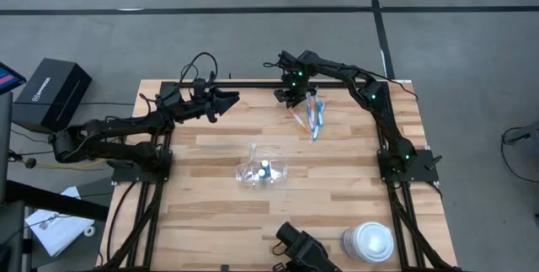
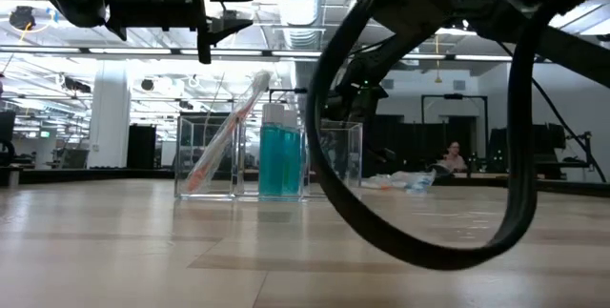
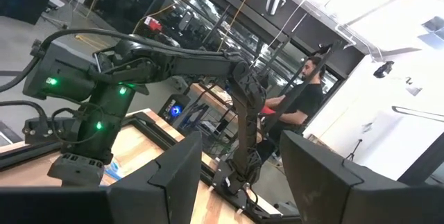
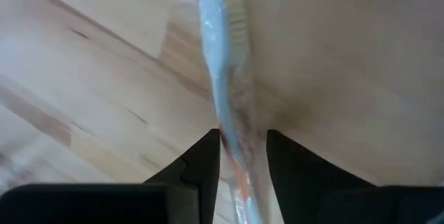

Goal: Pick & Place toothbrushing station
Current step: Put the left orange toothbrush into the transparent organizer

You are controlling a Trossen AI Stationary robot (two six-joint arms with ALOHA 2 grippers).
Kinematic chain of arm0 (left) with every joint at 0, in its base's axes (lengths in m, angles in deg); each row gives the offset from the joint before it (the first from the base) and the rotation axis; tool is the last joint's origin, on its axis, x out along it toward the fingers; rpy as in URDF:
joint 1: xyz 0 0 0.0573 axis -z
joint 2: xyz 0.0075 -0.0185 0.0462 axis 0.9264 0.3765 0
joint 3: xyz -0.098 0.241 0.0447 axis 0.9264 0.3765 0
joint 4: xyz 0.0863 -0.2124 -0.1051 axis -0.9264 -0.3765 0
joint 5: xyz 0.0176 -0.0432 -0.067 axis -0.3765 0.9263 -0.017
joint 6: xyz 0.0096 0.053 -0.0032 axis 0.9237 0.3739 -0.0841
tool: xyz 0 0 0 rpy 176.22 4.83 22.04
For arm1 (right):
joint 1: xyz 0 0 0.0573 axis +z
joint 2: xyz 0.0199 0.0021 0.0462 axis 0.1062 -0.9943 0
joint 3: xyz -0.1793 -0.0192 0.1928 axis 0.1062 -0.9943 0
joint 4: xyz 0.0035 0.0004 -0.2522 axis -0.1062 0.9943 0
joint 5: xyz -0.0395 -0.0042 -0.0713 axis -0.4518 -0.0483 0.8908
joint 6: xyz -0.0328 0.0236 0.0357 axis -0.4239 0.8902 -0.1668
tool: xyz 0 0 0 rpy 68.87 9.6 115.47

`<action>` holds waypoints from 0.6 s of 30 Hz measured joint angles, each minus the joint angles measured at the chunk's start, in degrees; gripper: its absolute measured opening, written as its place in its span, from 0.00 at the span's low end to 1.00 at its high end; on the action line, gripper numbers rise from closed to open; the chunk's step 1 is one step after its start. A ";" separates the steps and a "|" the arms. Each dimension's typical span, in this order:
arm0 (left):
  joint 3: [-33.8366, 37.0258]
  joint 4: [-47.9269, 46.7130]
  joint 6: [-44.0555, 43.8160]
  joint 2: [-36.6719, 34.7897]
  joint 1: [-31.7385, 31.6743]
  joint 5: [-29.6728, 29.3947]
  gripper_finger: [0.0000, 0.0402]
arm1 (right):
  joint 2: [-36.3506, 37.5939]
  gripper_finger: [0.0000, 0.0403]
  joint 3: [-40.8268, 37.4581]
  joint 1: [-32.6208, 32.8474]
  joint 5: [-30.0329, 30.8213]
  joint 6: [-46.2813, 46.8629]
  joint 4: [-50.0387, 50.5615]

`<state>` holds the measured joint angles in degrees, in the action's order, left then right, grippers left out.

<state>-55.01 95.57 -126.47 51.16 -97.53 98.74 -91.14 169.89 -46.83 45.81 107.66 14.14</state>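
A clear plastic holder (image 1: 263, 172) stands mid-table; in the low view an orange-and-white toothbrush (image 2: 225, 134) leans in one compartment and a blue-green tube (image 2: 281, 160) stands in another. A few blue and white wrapped toothbrushes (image 1: 313, 114) lie flat on the table toward the far edge. My right gripper (image 1: 292, 97) points steeply down over their far end, open, its fingers on either side of a pale blue wrapped toothbrush (image 4: 216, 64). My left gripper (image 1: 226, 102) hangs open above the far left of the table, holding nothing. My right gripper comes from above, with its fingers across the handle of the pale blue toothbrush (image 4: 229, 148), which lies flat on the table in its clear wrapper. One finger (image 4: 207, 156) is right against the wrapper. Whether either finger touches it, I cannot tell.
A white round lidded container (image 1: 370, 242) sits at the near right corner. A dark camera mount (image 1: 301, 247) stands at the near edge. A thick black cable (image 2: 419, 213) loops across the low view. Bare wood lies around the holder.
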 joint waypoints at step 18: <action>0.00 -0.15 1.51 0.00 0.00 0.00 0.47 | 0.00 0.00 0.27 -0.80 -2.80 -1.39 -0.58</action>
<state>-55.01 95.42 -124.96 51.16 -97.53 98.74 -91.14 170.16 -47.63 43.01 106.27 13.56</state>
